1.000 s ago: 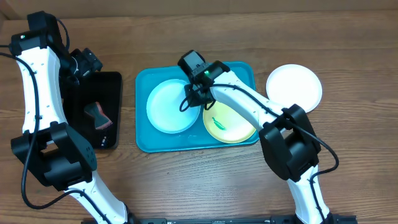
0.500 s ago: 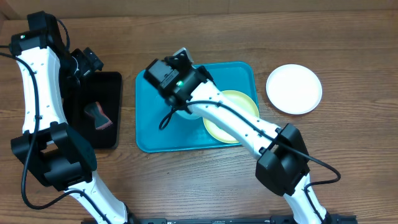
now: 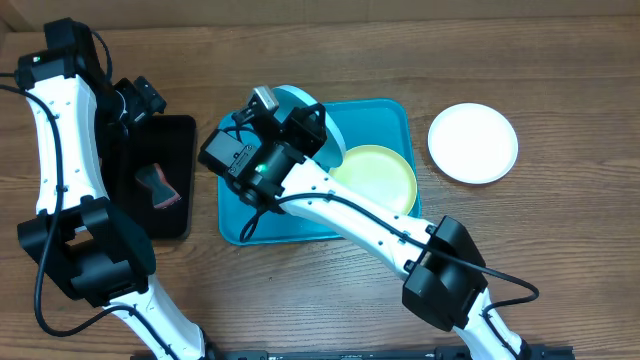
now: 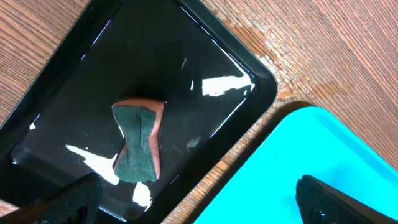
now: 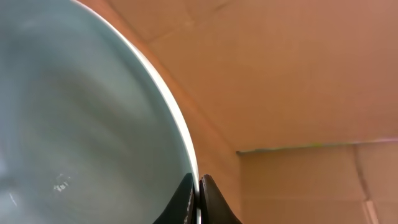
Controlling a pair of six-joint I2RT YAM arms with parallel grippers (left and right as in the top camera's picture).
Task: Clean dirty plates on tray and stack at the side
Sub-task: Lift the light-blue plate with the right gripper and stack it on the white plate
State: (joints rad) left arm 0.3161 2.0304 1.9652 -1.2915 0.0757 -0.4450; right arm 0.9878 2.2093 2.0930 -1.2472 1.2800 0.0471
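Now right tool (image 5: 198,200) pinches pale blue plate (image 5: 74,112) (rim only), tilted steeply.

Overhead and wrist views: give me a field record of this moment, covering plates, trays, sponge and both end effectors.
pale blue plate: tilted up on edge over the left half of the turquoise tray
yellow-green plate: flat in turquoise tray, right half
white plate: on table, right of turquoise tray
sponge: lying in black tray
right end effector: shut on pale blue plate's rim
left end effector: open, empty, above black tray's corner
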